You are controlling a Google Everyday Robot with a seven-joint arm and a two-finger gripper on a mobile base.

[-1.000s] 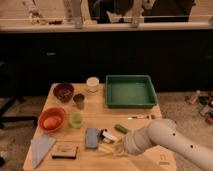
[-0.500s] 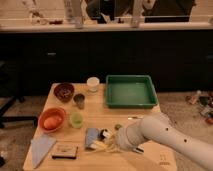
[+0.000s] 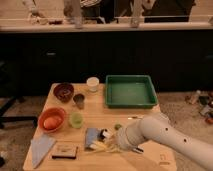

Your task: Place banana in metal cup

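Gripper jaws pressed together, seemingly touching banana, metal cup well apart

We note the pincer largely hidden behind its arm at the banana; arm cropped lower right.

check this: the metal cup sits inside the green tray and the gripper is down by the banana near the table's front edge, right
Not quite. The metal cup is not inside the green tray; it stands on the table left of the tray, as the camera view shows. The gripper is down by the banana near the table's front edge.
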